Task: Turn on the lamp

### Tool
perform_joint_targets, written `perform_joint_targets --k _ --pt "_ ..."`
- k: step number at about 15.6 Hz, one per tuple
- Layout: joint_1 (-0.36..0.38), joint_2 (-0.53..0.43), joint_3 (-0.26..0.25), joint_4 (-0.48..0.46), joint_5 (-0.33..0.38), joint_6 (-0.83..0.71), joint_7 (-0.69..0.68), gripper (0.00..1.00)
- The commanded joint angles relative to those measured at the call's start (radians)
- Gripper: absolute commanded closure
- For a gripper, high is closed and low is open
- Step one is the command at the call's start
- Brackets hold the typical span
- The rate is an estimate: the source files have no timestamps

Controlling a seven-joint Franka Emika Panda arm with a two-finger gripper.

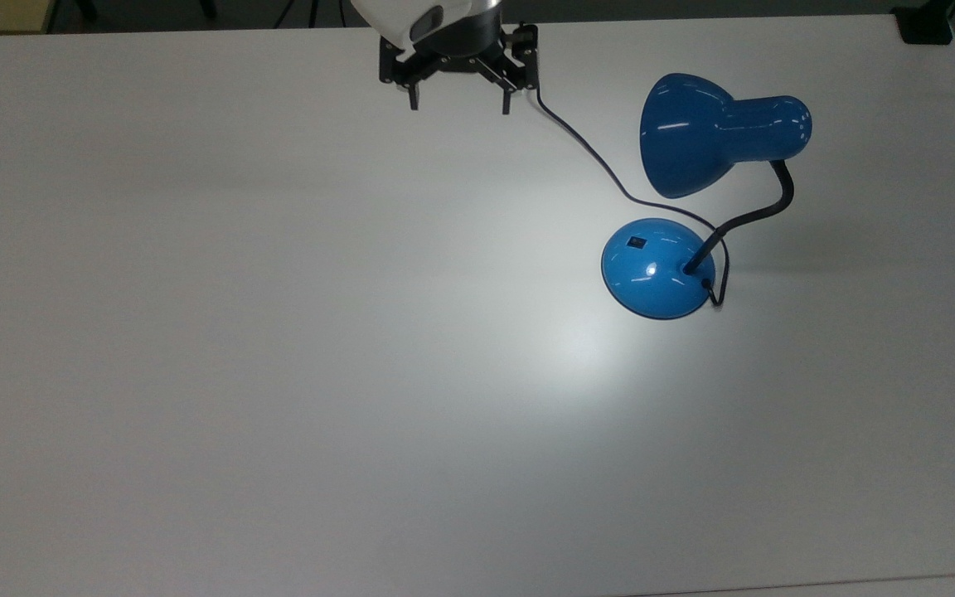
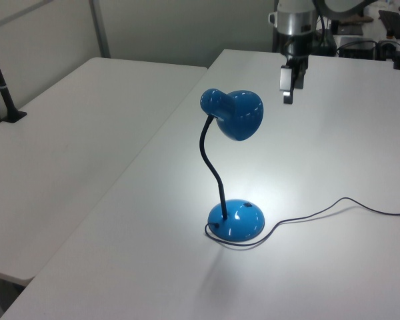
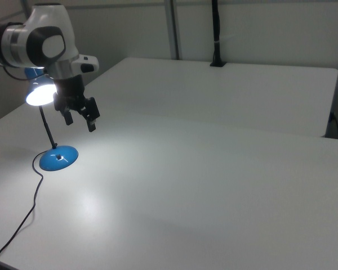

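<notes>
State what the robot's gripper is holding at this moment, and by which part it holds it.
Nothing is held. The gripper is open and empty, up above the table, well apart from the lit lamp.

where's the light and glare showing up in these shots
Top view: a bright pool on the table left of the lamp base, and glints on its glossy shade. Left view: a glow on the table beside the base. Right view: the shade's mouth glares white next to the open tool.
</notes>
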Motion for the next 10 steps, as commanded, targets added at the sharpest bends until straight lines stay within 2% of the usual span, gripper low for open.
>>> perform_joint_targets --k 1,4,10 --pt "-0.001 -0.027 -0.109 0.101 -0.02 -0.097 -0.117 0.0" --pt "0.0 -0.027 -0.189 0.138 -0.009 -0.118 -0.246 0.0" --pt "-0.001 -0.031 -0.197 0.172 -0.011 -0.148 -0.266 0.0"
